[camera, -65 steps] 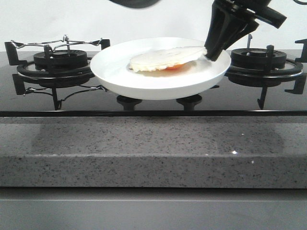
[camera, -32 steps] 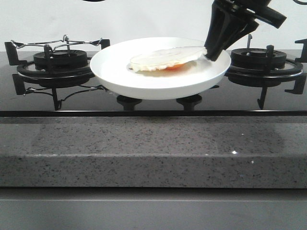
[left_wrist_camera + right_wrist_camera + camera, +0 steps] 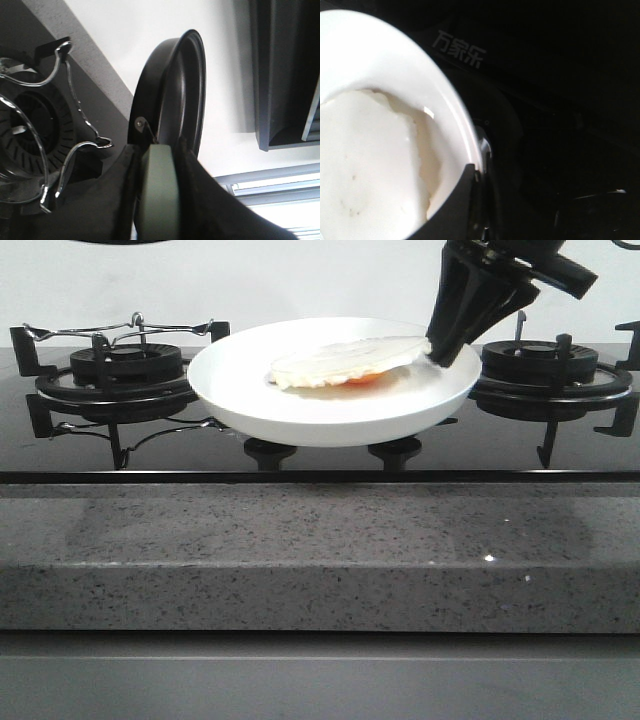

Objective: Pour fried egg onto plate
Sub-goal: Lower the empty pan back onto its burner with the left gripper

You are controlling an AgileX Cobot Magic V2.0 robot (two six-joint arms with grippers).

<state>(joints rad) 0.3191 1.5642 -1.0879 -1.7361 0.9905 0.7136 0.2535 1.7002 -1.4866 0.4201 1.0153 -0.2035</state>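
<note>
Black glass hob (image 3: 330, 462) is sitting on a grey speckled counter (image 3: 320, 550), white wall behind. Counting: two burners, left burner (image 3: 120, 375) and right burner (image 3: 550, 370); two knobs (image 3: 268, 452) at the hob's near edge; one plate (image 3: 300, 405); one fried egg (image 3: 345, 362); one frying pan (image 3: 175, 90).

Plate is staying raised between the burners, slightly tilted. Right gripper (image 3: 440, 352) is clamping the plate's right rim, jaws closed on it. Fried egg is lying in the plate, right of centre, its right edge riding up toward the gripper, orange yolk peeking from underneath (egg looks flipped, pale side up).

Versus a second ago: plate, egg and right gripper are holding the same pose. The dark pan shape at the top edge of the front view is now a thin sliver top left, sliding left and growing a little, so the pan is going left and starting to come down.

Left wrist view is showing what the front view is missing: the black frying pan tipped on edge above the left burner, its handle running down between the left gripper (image 3: 157, 200) jaws, which are closed on it. Right wrist view is showing the plate rim (image 3: 455, 120) pinched by a black finger (image 3: 455, 210), egg (image 3: 370, 165) close beside it, plus white printed characters (image 3: 459, 50) on the hob glass (not visible from the front).
</note>
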